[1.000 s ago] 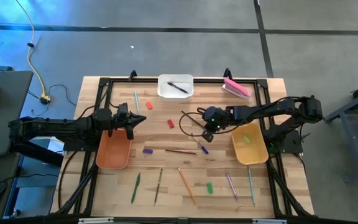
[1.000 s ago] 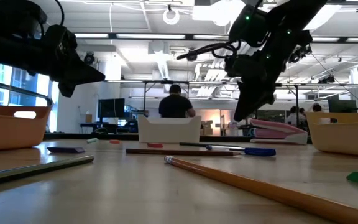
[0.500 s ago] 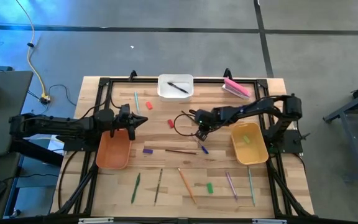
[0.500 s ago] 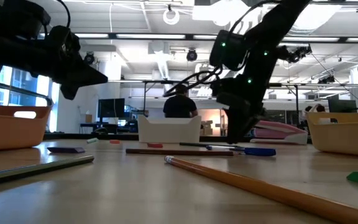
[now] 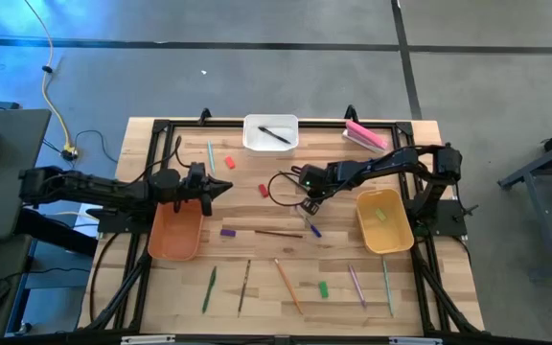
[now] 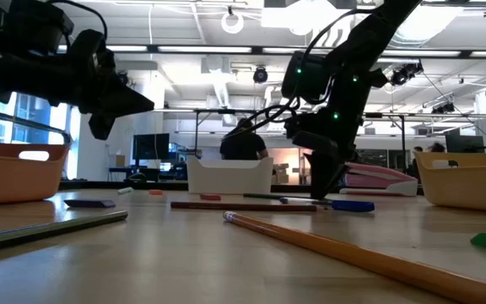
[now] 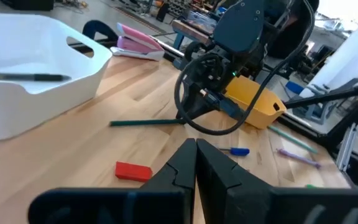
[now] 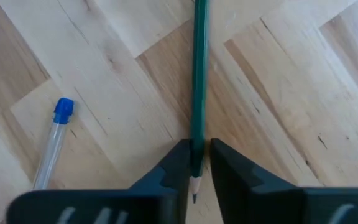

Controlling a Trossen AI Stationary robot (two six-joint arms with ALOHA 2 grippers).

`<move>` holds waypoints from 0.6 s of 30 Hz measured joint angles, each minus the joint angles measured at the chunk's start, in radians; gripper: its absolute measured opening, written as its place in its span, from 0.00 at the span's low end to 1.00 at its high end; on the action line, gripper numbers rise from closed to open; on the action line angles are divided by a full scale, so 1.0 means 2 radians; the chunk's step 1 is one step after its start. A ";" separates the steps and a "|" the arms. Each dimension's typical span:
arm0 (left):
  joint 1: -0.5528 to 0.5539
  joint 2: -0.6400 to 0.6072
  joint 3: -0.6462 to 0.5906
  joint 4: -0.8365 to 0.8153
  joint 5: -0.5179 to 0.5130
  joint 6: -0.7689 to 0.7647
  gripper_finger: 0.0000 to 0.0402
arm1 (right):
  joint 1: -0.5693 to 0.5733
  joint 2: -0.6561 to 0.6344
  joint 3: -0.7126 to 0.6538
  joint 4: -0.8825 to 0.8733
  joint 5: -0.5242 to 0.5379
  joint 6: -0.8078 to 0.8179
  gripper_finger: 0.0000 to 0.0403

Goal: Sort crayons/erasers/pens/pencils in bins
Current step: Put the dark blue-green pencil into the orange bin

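My right gripper (image 5: pixel 307 203) is down at the table's middle, closing on a dark green pencil (image 8: pixel 199 74) that lies on the wood; the pencil also shows in the left wrist view (image 7: pixel 146 122). A blue-capped pen (image 8: pixel 53 140) lies beside it. My left gripper (image 5: pixel 220 185) is shut and empty, hovering over the far rim of the orange-brown bin (image 5: pixel 174 236). The white bin (image 5: pixel 271 134) at the far edge holds a black pen. The mustard yellow bin (image 5: pixel 383 222) stands at the right. My right gripper is closing on the green pencil near its sharpened end (image 8: pixel 199 127) with its two fingers (image 8: pixel 180 163). The fingers come from above, pointing down, one on each side of the pencil. The pencil lies flat on the table.
Red (image 5: pixel 263 191) and purple (image 5: pixel 227 231) crayons and a brown pencil (image 5: pixel 278 233) lie mid-table. Green (image 5: pixel 209 287), orange (image 5: pixel 287 285) and pink (image 5: pixel 356 285) pencils and a green crayon (image 5: pixel 323 287) lie near the front. A pink block (image 5: pixel 364 135) is far right.
My right gripper has gone toward the table's left edge and down to the table, and now stands with its fingers around the green pencil. The pencil has stayed on the wood.
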 joint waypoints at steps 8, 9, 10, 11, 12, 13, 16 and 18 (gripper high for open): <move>0.000 0.028 0.002 0.035 -0.017 -0.050 0.06 | -0.003 0.001 -0.001 0.001 -0.012 -0.013 0.03; 0.000 0.030 0.005 0.033 -0.016 -0.052 0.08 | -0.003 -0.001 -0.001 0.001 -0.012 -0.013 0.03; 0.000 0.033 0.009 0.033 -0.014 -0.054 0.09 | -0.005 -0.003 -0.001 0.002 -0.013 -0.013 0.03; 0.000 0.036 0.013 0.033 -0.012 -0.056 0.11 | -0.006 -0.005 -0.002 0.003 -0.016 -0.010 0.03; 0.000 0.039 0.018 0.033 -0.009 -0.057 0.13 | -0.007 -0.009 -0.003 0.004 -0.019 -0.009 0.03; 0.000 0.042 0.022 0.033 -0.009 -0.058 0.15 | -0.007 -0.014 -0.004 0.004 -0.023 -0.010 0.03; 0.000 0.050 0.037 0.033 -0.009 -0.058 0.20 | -0.008 -0.036 -0.004 0.013 -0.029 -0.015 0.02; 0.000 0.055 0.045 0.033 -0.010 -0.058 0.22 | -0.006 -0.048 -0.010 0.038 -0.027 -0.019 0.02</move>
